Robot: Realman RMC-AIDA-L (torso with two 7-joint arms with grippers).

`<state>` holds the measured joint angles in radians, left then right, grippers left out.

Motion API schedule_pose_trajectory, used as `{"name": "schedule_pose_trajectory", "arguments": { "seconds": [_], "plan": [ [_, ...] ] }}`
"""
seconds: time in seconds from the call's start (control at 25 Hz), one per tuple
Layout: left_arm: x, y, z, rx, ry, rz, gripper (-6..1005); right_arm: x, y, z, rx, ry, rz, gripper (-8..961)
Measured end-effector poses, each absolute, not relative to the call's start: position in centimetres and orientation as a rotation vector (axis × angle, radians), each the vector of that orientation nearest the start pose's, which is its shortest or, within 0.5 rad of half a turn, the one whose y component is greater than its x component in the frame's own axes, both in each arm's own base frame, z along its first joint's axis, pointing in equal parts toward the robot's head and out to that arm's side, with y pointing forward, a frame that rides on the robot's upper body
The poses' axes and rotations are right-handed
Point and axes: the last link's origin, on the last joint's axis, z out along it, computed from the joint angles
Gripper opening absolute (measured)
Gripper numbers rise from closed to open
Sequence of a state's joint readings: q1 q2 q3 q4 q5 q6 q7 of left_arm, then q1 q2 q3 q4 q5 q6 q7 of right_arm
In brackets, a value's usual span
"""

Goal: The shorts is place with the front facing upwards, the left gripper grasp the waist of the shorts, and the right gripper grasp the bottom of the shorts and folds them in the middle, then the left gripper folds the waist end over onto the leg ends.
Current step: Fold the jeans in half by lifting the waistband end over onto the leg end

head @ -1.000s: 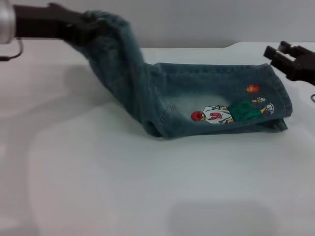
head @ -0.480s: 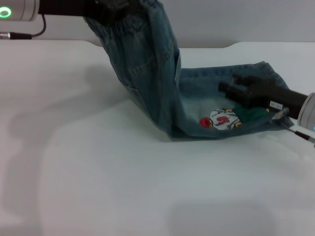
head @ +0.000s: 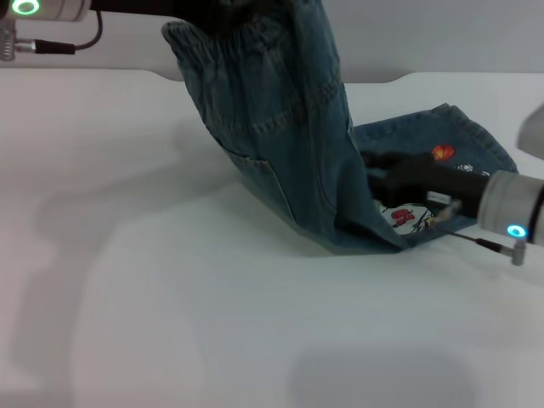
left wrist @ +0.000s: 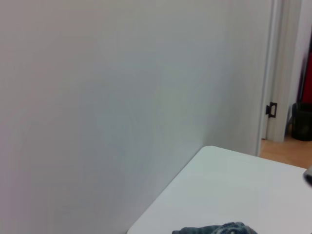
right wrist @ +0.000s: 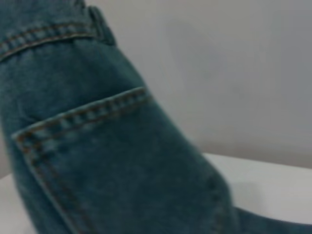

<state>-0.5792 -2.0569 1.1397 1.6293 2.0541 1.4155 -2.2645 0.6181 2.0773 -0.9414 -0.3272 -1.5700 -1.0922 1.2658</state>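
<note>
Head view, top left of centre: the black two-fingered left hand (head: 217,10) is clamped on the gathered elastic waist (head: 223,38) of the blue-green denim shorts (head: 297,144), holding that end lifted off the white bench (head: 170,297). From there the denim hangs down to a fold at centre. At centre right, the black blocky right hand (head: 378,166) is moving above the flat leg part beside the colourful cartoon figure (head: 412,218); I cannot tell how far it is open.
</note>
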Motion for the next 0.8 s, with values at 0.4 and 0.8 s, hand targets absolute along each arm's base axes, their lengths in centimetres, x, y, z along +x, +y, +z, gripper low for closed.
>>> {"name": "schedule_pose_trajectory", "arguments": {
  "seconds": [0.4, 0.8],
  "plan": [
    [-6.2, 35.5, 7.7, -2.653, -0.292, -0.437, 70, 23.3, 37.0, -7.3, -2.567, 0.846, 0.733, 495],
    [-5.5, 34.3, 8.0, -2.645, -0.24, -0.458, 73, 20.6, 36.9, -8.2, -2.692, 0.86, 0.766, 494]
  ]
}}
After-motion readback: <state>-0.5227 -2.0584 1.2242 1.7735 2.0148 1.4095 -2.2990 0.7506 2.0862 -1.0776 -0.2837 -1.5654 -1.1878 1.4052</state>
